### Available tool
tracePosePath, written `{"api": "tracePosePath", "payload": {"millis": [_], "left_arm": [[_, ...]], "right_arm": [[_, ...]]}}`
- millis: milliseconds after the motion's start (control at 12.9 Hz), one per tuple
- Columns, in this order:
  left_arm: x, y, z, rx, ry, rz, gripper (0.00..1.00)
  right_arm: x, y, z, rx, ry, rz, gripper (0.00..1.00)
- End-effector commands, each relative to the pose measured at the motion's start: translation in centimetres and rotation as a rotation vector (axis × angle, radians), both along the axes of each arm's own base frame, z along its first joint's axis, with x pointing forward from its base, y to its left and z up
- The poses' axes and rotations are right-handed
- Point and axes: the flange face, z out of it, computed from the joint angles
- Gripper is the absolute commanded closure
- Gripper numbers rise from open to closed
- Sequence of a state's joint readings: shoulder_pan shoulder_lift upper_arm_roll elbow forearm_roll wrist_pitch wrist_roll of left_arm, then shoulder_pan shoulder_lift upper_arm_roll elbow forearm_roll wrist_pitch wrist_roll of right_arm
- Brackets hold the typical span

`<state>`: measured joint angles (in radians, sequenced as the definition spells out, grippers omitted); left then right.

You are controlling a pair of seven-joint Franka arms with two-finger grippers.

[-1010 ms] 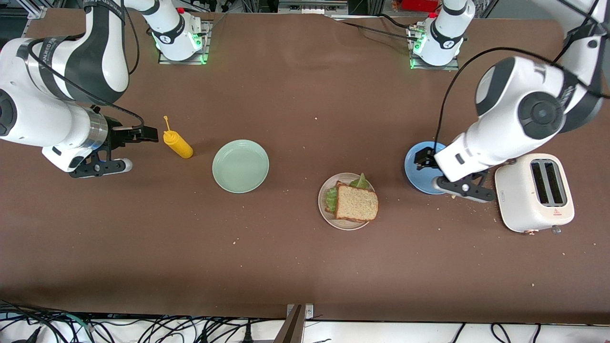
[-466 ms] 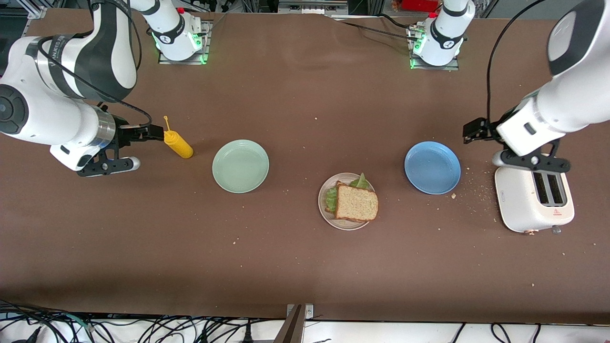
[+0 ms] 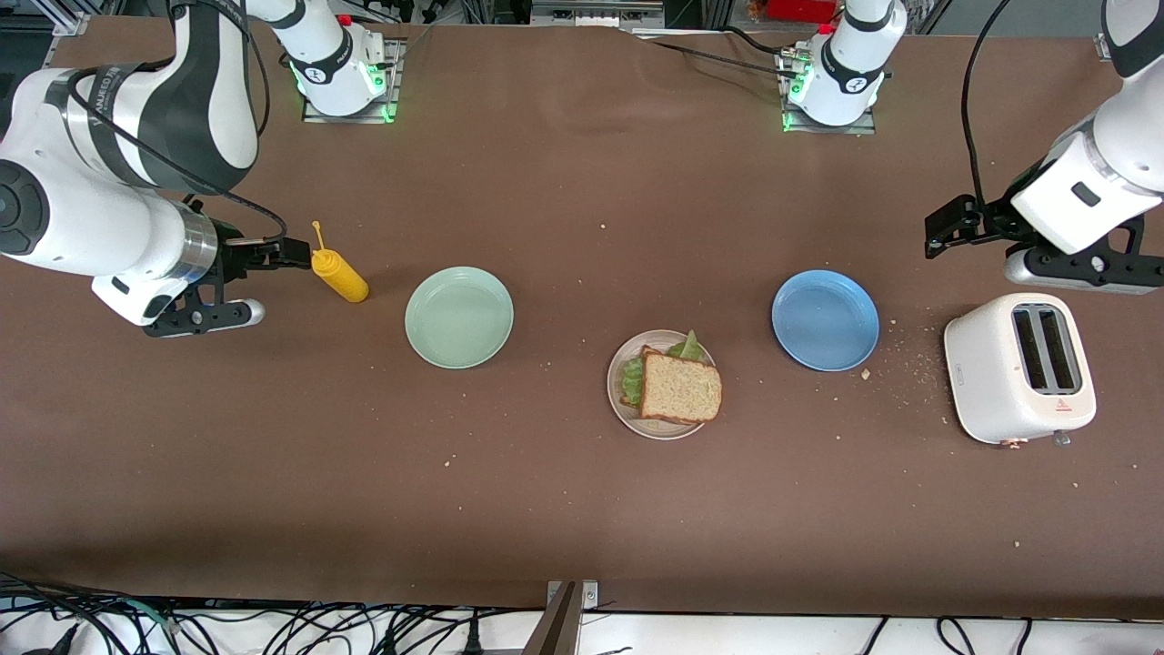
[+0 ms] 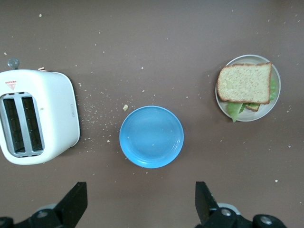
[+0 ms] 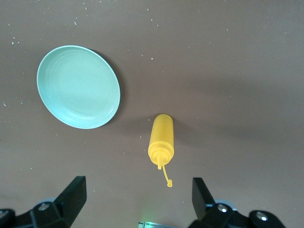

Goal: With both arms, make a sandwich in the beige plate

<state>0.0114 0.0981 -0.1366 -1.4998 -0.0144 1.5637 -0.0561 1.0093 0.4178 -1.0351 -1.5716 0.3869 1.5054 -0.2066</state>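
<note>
Over the table point(image 3: 564, 509) at its own end, above the toaster point(image 3: 1018, 368), the left gripper point(image 4: 140, 202) has lifted off the blue plate point(image 3: 825, 319), fingers spread, partly cut off in the front view. Beside the mustard bottle point(image 3: 340, 276) and bare mint-green plate point(image 3: 459, 317), the right gripper point(image 5: 137, 199) hangs spread. Mid-table, the beige plate point(image 3: 618, 407) holds the sandwich point(image 3: 680, 388)

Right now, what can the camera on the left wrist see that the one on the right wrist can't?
Only the left wrist view shows the white toaster, the blue plate and the sandwich on the beige plate. Only the right wrist view shows the mint-green plate and the yellow squeeze bottle. Both share the brown table scattered with crumbs, and each shows its own open gripper: the left gripper and the right gripper, holding nothing.
</note>
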Motion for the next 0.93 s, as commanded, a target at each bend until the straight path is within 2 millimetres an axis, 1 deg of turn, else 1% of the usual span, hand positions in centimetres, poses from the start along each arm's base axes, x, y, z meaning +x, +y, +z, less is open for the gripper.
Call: {"api": "tracePosePath", "payload": {"millis": [0,155,233,311,466,544,621,699,777,855], "left_arm": [[-3.8,-0.8,1.0,-0.011,-0.035,0.000,0.00],[-3.7,-0.9,0.7,-0.002,-0.030,-0.003,0.00],[-3.2,-0.9,0.5,-0.005,-0.025,-0.005,0.00],[-2.7,-1.1,0.8,-0.007,-0.034,-0.005,0.00],[-2.4,-1.4,0.6,-0.006,-0.028,-0.008,0.00],[-2.4,-1.5,0.6,-0.006,-0.025,-0.010,0.00],[-2.4,-1.5,0.6,-0.006,-0.025,-0.011,0.00],[-2.5,-1.4,0.6,-0.005,-0.020,-0.010,0.00],[-2.5,-1.4,0.6,-0.005,-0.020,-0.011,0.00],[-2.5,-1.4,0.6,-0.005,-0.020,-0.011,0.00]], "right_arm": [[-0.6,-0.4,0.8,0.014,-0.009,-0.010,0.01],[-0.3,-0.1,1.4,0.001,-0.021,0.000,0.01],[0.0,-0.6,1.7,-0.005,-0.026,-0.005,0.01],[0.3,-1.0,1.8,-0.027,-0.035,0.000,0.01],[0.9,-1.0,0.6,-0.014,-0.003,0.011,0.01],[1.4,-1.2,1.5,-0.021,-0.017,0.008,0.01],[1.5,-1.4,1.3,-0.032,-0.011,0.022,0.01],[1.4,-1.6,1.6,-0.041,-0.012,0.046,0.01],[1.5,-2.2,1.6,-0.049,-0.013,0.060,0.00],[1.5,-3.0,2.0,-0.047,-0.019,0.065,0.00]]}}
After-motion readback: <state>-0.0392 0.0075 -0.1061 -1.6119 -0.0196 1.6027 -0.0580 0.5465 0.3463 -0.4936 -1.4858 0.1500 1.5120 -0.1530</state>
